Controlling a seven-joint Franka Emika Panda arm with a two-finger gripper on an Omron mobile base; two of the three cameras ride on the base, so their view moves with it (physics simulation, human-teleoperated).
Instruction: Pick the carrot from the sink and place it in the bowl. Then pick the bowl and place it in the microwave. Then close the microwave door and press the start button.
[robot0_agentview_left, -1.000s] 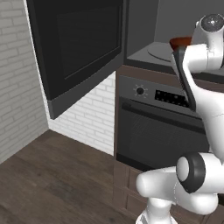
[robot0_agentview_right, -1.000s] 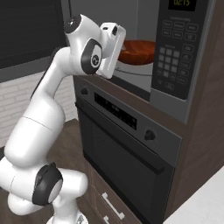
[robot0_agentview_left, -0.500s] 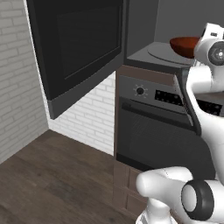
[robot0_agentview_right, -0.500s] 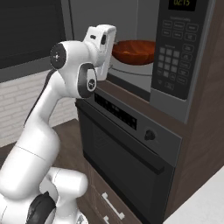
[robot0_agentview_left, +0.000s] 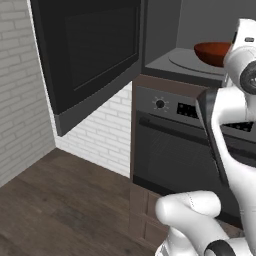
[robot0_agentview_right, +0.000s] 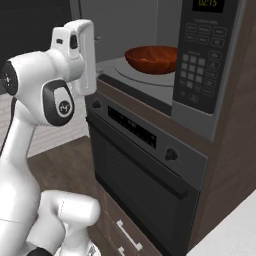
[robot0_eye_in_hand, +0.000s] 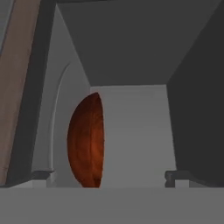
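Your glossy reddish-brown round bowl (robot0_agentview_right: 152, 59) sits on the grey turntable (robot0_agentview_right: 131, 73) inside the dark built-in microwave (robot0_agentview_right: 205, 60). Gripper (robot0_eye_in_hand: 109, 176) empty, jaws spread wide, just outside the cavity. Black microwave door (robot0_agentview_left: 90, 55) hangs open at left above the oven (robot0_agentview_right: 145, 175).

**Microwave mouth clear, bowl sits mid-cavity**

Microwave (robot0_agentview_right: 165, 70) cavity open at front; room above the bowl (robot0_agentview_right: 151, 59) up to ceiling, also betw. bowl and back wall. Bowl on turntable (robot0_agentview_left: 187, 58), takes up centre of floor. Microwave door (robot0_agentview_left: 90, 55) swung wide to left, blocks that side. Control panel (robot0_agentview_right: 200, 55) walls off right. Oven (robot0_agentview_right: 145, 170) front directly below the opening.
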